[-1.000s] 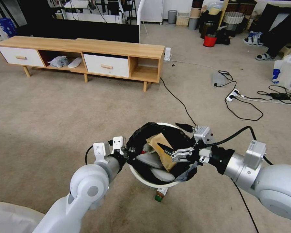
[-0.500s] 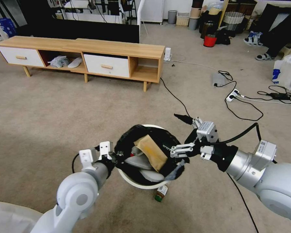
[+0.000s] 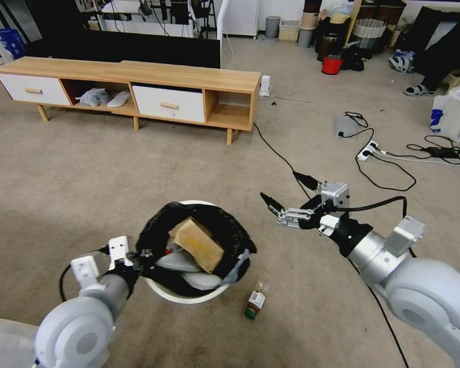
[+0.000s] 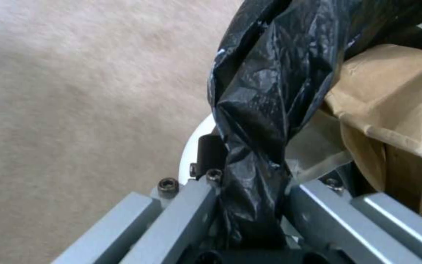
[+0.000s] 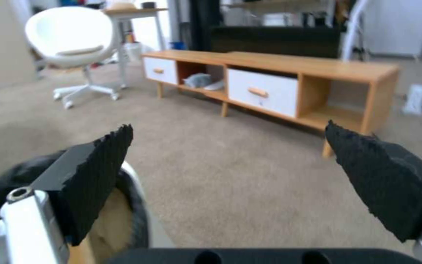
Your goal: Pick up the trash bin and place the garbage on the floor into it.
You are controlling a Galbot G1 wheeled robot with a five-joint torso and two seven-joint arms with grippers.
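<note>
Head view: mostly done, looked like. Trash bin (image 3: 185, 296) off the floor (image 3: 112, 174), pinched at the bagged rim by left gripper (image 3: 138, 254), holding a tan box (image 3: 197, 244) plus grey lumps (hard to identify). One small bottle (image 3: 254, 302) left just beside it.

Left wrist: clamped onto black bag (image 4: 255, 121).

Right wrist: right gripper (image 5: 230, 176) spread wide, empty.

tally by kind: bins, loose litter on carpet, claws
Round white plastic trash bin with black bag liner: 1
Small green-capped bottle lying on the beige carpet floor: 1
Claws: 2, left claw clamped on the bin's rim, right claw open
Total: 4
</note>
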